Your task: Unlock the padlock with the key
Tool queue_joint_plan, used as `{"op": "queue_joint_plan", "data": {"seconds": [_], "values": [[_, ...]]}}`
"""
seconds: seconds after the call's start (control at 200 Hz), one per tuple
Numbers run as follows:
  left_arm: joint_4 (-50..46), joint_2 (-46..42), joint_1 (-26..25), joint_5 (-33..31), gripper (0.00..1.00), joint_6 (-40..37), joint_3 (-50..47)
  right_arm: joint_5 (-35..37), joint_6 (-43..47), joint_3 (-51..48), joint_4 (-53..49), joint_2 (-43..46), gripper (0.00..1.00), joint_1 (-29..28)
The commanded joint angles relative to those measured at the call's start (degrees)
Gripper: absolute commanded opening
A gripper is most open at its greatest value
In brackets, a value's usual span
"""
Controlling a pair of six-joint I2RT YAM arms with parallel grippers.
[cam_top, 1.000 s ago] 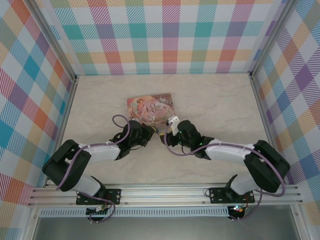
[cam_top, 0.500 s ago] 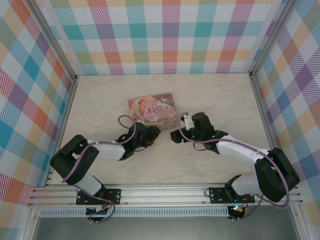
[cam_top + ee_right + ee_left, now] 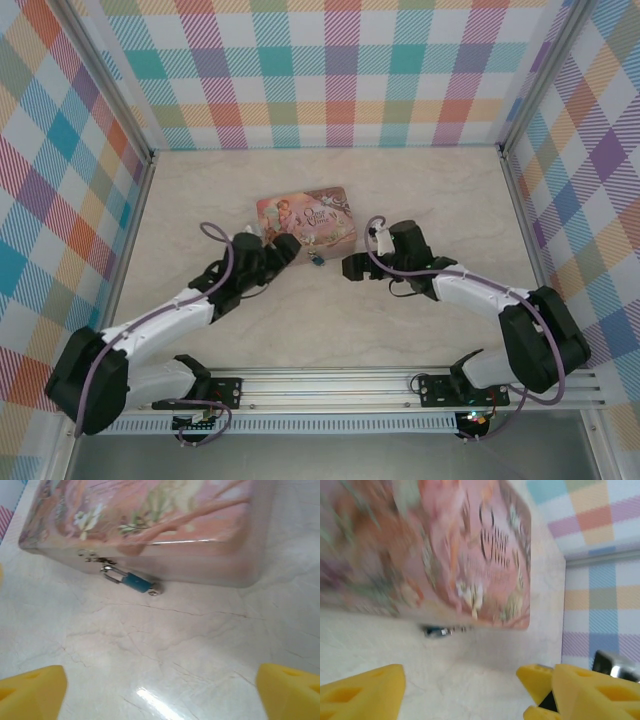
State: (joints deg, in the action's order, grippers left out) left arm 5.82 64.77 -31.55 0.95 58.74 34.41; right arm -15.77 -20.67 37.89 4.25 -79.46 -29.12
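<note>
Padlock (image 3: 134, 582) rests against tin (image 3: 165, 530), ahead of left pincer (image 3: 460, 680) and right pincer (image 3: 160, 690), both wide.

Left end effector (image 3: 284, 249) parted; right end effector (image 3: 352, 267) parted too.

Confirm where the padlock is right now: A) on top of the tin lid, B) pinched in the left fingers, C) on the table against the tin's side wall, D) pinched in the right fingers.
C: the padlock lies on the table at the foot of the tin side wall, with the left fingers and right fingers both spread and off it.
</note>
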Motion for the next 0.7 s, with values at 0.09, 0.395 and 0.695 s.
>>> {"op": "queue_joint_plan", "data": {"seconds": [0.09,0.395,0.695], "values": [[-11.97,-2.19,12.36,2.26,0.91,-11.87,3.32,-8.54,-3.5,6.81,2.01,-6.48,1.0,7.04],[-2.09,13.42,17.58,15.62,0.93,-14.29,7.21,-17.5,-4.6,20.36,2.95,-21.89,1.0,9.88],[3.3,17.54,16.56,19.53,0.93,-12.34,6.88,-25.65,-3.92,30.02,2.99,-29.99,1.0,9.65]]}}
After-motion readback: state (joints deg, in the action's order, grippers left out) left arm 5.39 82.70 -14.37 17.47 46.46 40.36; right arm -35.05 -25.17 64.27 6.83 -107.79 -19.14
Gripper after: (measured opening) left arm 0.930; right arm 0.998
